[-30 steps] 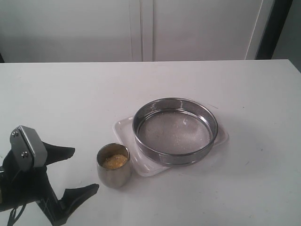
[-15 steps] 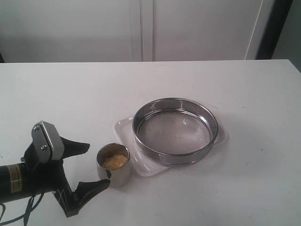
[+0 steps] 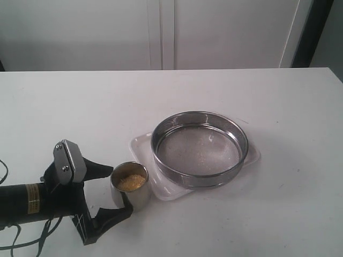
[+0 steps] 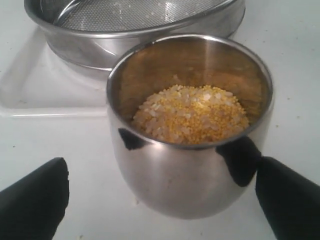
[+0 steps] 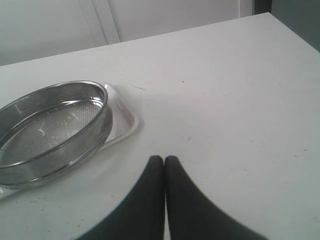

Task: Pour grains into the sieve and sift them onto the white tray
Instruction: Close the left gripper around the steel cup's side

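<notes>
The yellow grains [image 3: 131,182] [image 4: 192,114] fill a small shiny steel cup [image 3: 130,199] [image 4: 190,185] standing upright on the table. My left gripper [image 3: 119,190] [image 4: 162,200] is open, with one black finger on each side of the cup's lower body. The sieve [image 3: 201,180] [image 4: 135,42] [image 5: 75,145] rests on the white tray [image 3: 140,144] [image 4: 45,95] [image 5: 125,120] just right of the cup, and a few specks lie on its mesh. My right gripper [image 5: 164,159] is shut and empty over bare table beside the sieve; the exterior view does not show it.
The white table [image 3: 80,107] runs back to a pale wall [image 3: 161,32]. Its right edge [image 3: 335,75] lies far from the tray. Cables trail from the left arm [image 3: 27,206] at the front left.
The left arm has moved right toward the cup, and its open fingers now straddle it. Cup, sieve and tray have not moved.
</notes>
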